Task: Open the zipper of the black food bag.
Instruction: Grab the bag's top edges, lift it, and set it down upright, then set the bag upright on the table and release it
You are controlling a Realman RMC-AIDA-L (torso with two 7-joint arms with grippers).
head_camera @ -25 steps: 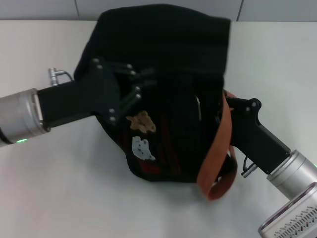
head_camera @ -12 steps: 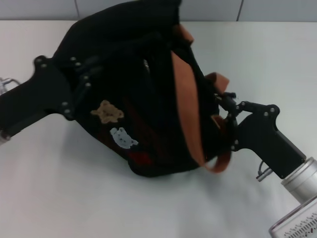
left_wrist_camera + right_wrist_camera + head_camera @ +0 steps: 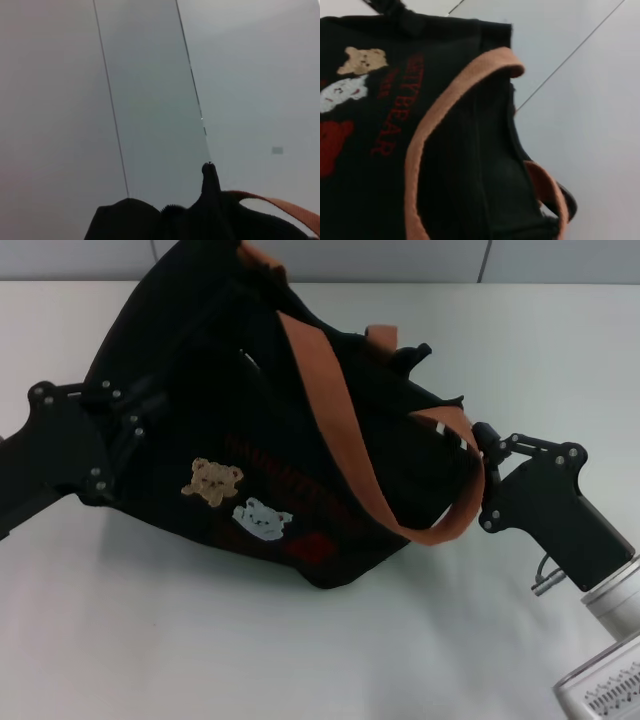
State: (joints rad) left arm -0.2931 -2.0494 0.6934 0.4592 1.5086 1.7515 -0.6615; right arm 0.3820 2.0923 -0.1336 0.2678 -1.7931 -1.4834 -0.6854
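The black food bag (image 3: 270, 430) lies tilted on the white table, its bear patch (image 3: 215, 480), white bear patch (image 3: 262, 520) and red patch facing me. A brown-orange strap (image 3: 340, 420) crosses its front and loops down at the right end. My left gripper (image 3: 130, 415) is shut on the bag's left end. At the bag's right end, my right gripper (image 3: 482, 455) touches the strap loop. The right wrist view shows the bag front (image 3: 375, 150) and strap (image 3: 450, 95) close up. I cannot make out the zipper or its pull tab.
The white table (image 3: 300, 650) runs all round the bag, with a grey wall (image 3: 560, 260) behind it. The left wrist view shows pale panels with seams above a bit of black fabric (image 3: 200, 220) and strap (image 3: 285, 206).
The bag has swung left and turned with my left gripper, its patches now facing front. The strap has slid across the front. My right gripper has drifted right and a little down.
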